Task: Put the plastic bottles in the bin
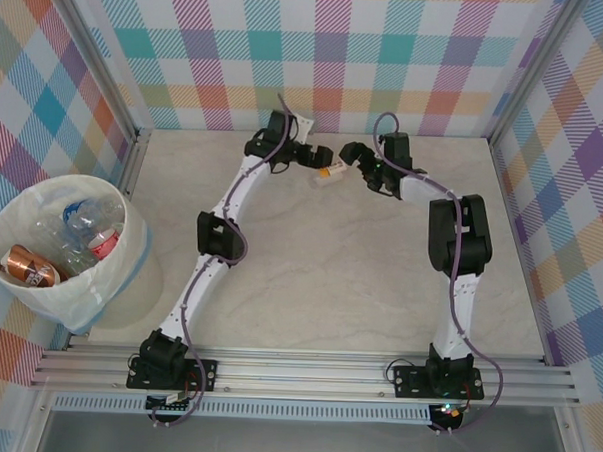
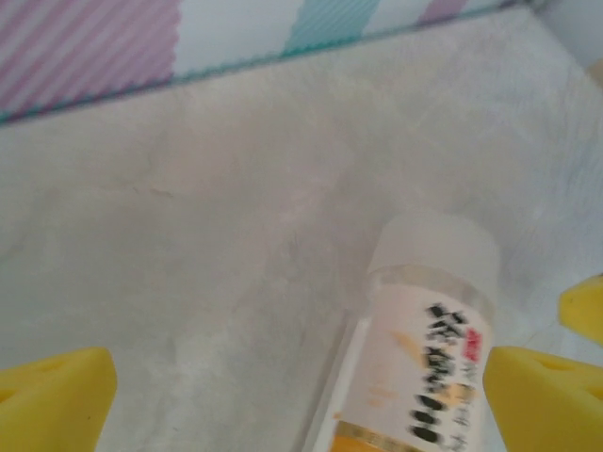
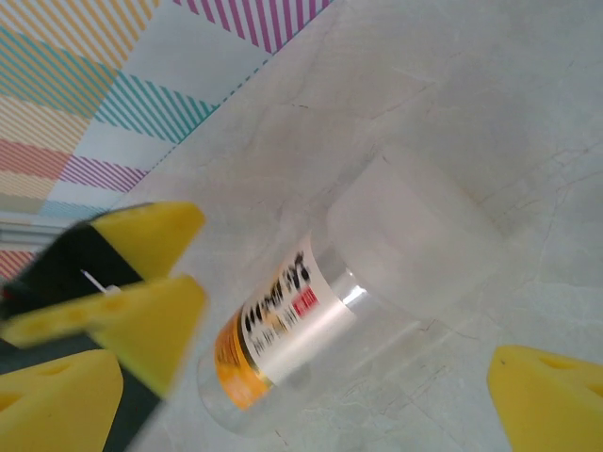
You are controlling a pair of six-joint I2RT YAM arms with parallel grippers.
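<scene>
Near left: bin [image 1: 124, 278] stands just off the left edge of the table [image 1: 329, 287], with several bottles [image 1: 76, 238] piled inside. Far centre: one bottle [image 1: 330, 173] lies on its side near the back wall [image 1: 329, 57], with a pale cap and an orange band on the label. Left gripper [image 1: 311, 156] sits just left of it and right gripper [image 1: 354, 162] just right, both pincers spread wide and holding nothing. Left wrist view: the bottle lies off-centre, just beside the right-hand fingertip [image 2: 546, 400], with a wide gap on the other side. Judgement: the step in hand is grasping this bottle. The left arm suits, being on the bin's side. Shift the pincer until the barrel lies midway between the fingers, then close across the labelled body, not the cap. A light, round bottle may roll or squirt out if pinched off-centre. The right gripper should back off to avoid a clash.
</scene>
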